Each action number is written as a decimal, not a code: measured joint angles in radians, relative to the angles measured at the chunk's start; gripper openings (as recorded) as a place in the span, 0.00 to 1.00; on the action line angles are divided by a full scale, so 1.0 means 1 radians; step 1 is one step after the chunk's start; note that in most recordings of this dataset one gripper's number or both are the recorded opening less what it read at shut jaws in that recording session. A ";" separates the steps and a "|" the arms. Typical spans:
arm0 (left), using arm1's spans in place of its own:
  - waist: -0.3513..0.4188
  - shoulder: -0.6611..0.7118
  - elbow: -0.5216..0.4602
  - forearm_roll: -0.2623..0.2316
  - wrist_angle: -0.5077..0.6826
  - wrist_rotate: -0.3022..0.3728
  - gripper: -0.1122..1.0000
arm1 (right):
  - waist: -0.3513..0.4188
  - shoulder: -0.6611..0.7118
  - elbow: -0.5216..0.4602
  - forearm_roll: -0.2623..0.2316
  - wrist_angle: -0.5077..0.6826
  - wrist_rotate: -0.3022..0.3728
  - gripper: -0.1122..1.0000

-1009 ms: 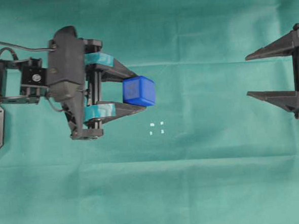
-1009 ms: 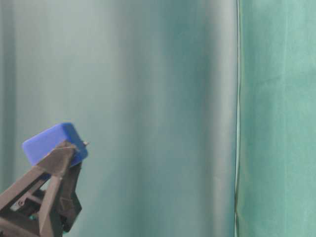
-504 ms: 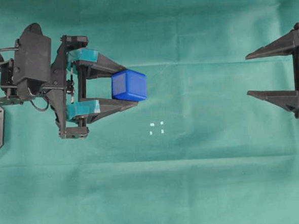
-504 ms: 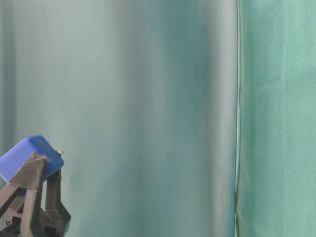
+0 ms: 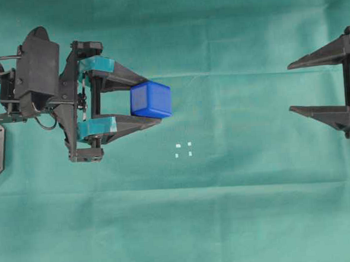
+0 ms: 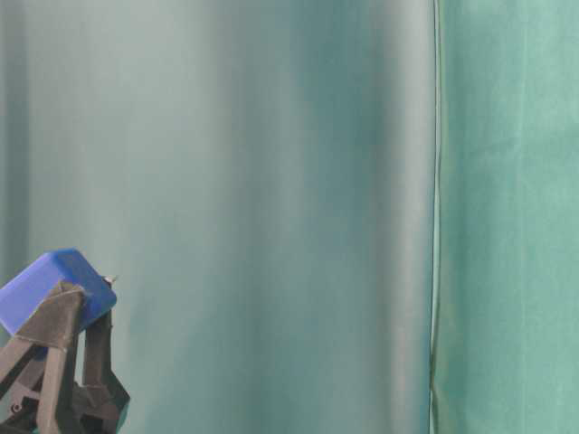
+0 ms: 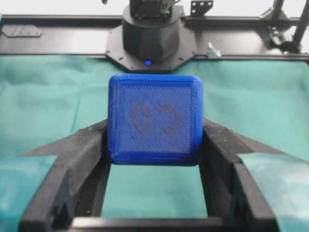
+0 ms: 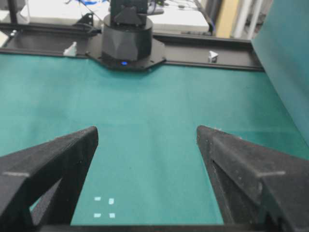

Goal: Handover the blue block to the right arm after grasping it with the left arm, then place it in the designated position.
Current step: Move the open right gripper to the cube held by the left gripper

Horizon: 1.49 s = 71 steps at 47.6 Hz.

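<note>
- Fingers of the left gripper (image 5: 154, 107) pinch the blue block (image 5: 151, 100) from two sides, so it does not fall.
- It sits at the very fingertips and sticks out in front, which I think leaves room for another grip.
- It is up off the green cloth (image 5: 227, 211), beside the designated position (image 5: 183, 149), not on it.
- The right gripper (image 5: 291, 88) waits far off with its fingers spread wide and nothing inside, ready, I think, to take the block.

In the overhead view the right arm (image 5: 338, 85) is cut off at 3 o'clock, and the embossed mark on the blue block (image 7: 154, 118) stays illegible.
</note>
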<state>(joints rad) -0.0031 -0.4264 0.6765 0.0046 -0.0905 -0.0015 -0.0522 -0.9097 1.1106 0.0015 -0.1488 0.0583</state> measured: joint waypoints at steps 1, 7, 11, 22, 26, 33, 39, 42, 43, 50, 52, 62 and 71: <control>0.000 0.000 0.000 -0.002 0.000 0.000 0.52 | 0.000 0.000 0.000 0.000 -0.002 -0.002 0.94; 0.002 0.000 0.000 -0.002 0.000 0.000 0.52 | -0.002 0.000 -0.002 0.000 -0.002 0.000 0.94; 0.002 0.002 0.000 0.000 -0.002 0.000 0.52 | -0.002 0.000 -0.005 -0.002 -0.002 -0.002 0.94; 0.006 0.000 0.000 -0.002 0.000 0.000 0.52 | -0.002 0.002 -0.035 -0.084 0.008 -0.046 0.94; 0.008 0.002 0.000 -0.002 0.000 0.000 0.52 | -0.002 0.000 -0.057 -0.137 0.018 -0.083 0.94; 0.008 0.000 0.000 -0.002 0.000 0.000 0.52 | 0.000 0.000 -0.083 -0.235 0.026 -0.146 0.94; 0.008 0.000 0.002 -0.002 0.000 0.000 0.52 | -0.002 0.002 -0.094 -0.339 0.028 -0.215 0.93; 0.008 0.000 0.000 -0.002 0.000 0.000 0.52 | 0.000 0.002 -0.097 -0.399 0.026 -0.261 0.93; 0.008 0.000 0.000 -0.002 0.002 0.000 0.52 | -0.002 0.002 -0.097 -0.420 0.026 -0.276 0.93; 0.008 0.000 0.002 -0.002 0.009 -0.002 0.52 | 0.000 0.006 -0.098 -0.558 0.008 -0.373 0.92; 0.008 0.000 0.002 -0.002 0.009 -0.002 0.52 | -0.002 0.009 -0.098 -0.594 0.002 -0.399 0.92; 0.008 0.000 0.000 -0.002 0.009 -0.002 0.52 | -0.002 0.025 -0.098 -0.703 -0.021 -0.457 0.92; 0.008 0.000 0.000 -0.002 0.014 -0.002 0.52 | -0.002 0.026 -0.098 -0.710 -0.034 -0.460 0.92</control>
<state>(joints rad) 0.0046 -0.4264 0.6765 0.0031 -0.0767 -0.0031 -0.0537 -0.8836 1.0124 -0.7087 -0.1825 -0.4019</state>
